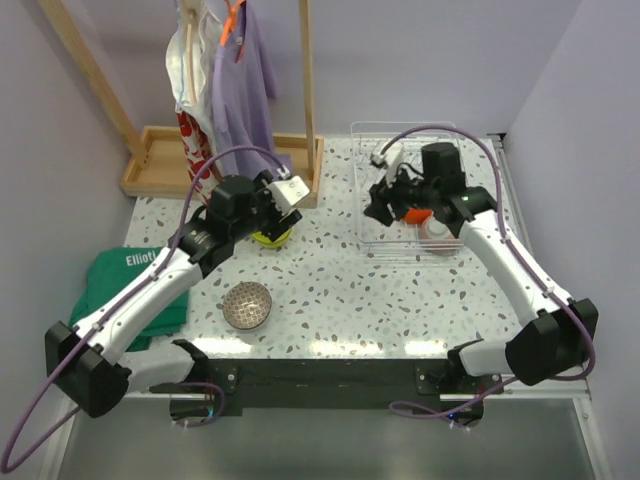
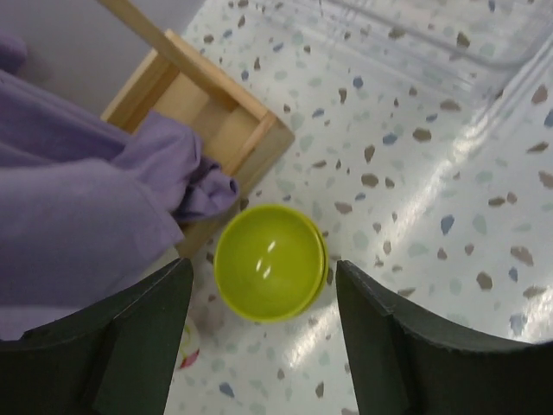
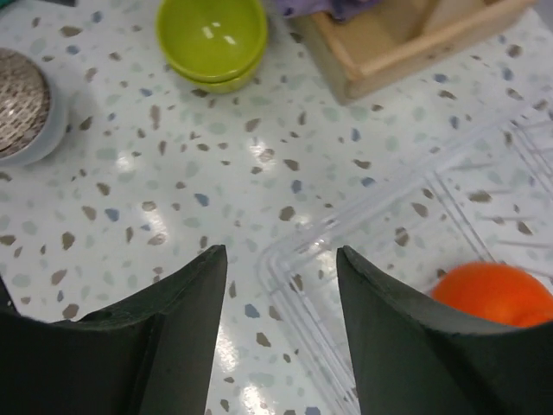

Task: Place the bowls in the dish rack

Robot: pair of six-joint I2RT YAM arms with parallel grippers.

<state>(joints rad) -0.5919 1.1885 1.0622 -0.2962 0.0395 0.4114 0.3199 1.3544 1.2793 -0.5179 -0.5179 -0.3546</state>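
Note:
The lime green bowl (image 1: 270, 237) sits upright on the table by the wooden tray's corner; it is near the middle of the left wrist view (image 2: 270, 262) and shows in the right wrist view (image 3: 212, 39). My left gripper (image 1: 273, 213) hovers high above it, open and empty (image 2: 263, 272). The grey-brown speckled bowl (image 1: 247, 305) stands near the front, also in the right wrist view (image 3: 22, 104). The clear dish rack (image 1: 368, 160) holds the orange-red bowl (image 1: 415, 214) (image 3: 494, 294) and a pinkish-white bowl (image 1: 437, 228), partly hidden by my arm. My right gripper (image 1: 380, 207) is open and empty over the rack's near-left corner (image 3: 281, 255).
A wooden tray base with posts (image 1: 165, 160) stands at the back left, with a purple garment (image 1: 240, 90) hanging over it and draping beside the green bowl (image 2: 78, 207). A green cloth (image 1: 125, 275) lies at the left under my left arm.

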